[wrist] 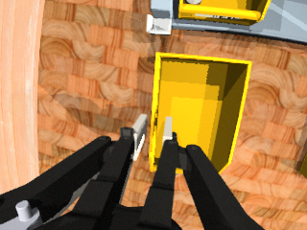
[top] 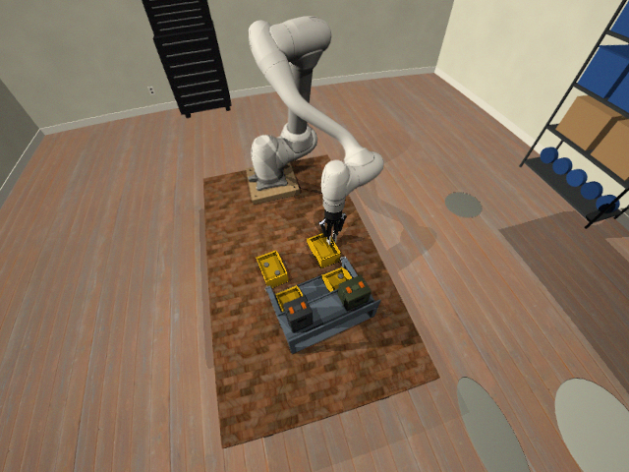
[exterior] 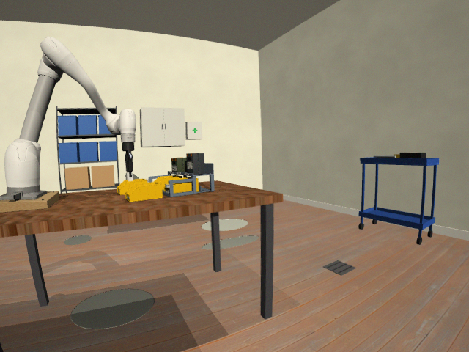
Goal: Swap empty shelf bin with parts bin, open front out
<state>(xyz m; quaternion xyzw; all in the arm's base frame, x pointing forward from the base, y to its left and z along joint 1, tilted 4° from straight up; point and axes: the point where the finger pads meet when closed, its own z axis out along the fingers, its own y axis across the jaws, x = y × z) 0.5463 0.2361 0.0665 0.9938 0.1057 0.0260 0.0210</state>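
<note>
The empty yellow bin [top: 321, 251] [exterior: 122, 188] [wrist: 192, 115] stands upright on the table, in front of the shelf's right end in the top view. My gripper [top: 331, 241] [exterior: 129, 176] [wrist: 155, 125] points down over it, fingers partly open: one tip inside the bin, the other outside, with the side wall between them and gaps visible in the wrist view. The yellow bin with parts [top: 270, 269] [exterior: 146, 191] stands on the table to the left; two grey parts show inside. The grey-blue shelf [top: 330, 328] [exterior: 212, 183] [wrist: 162, 6] has a gap between its two bins.
One yellow bin [top: 289, 294] stands in the shelf's left end, another [top: 332, 280] [wrist: 221, 13] in its right end, holding a grey part. A dark grey box [top: 300, 316] [exterior: 195, 163] and a green box [top: 355, 294] [exterior: 177, 165] stand on the upper board.
</note>
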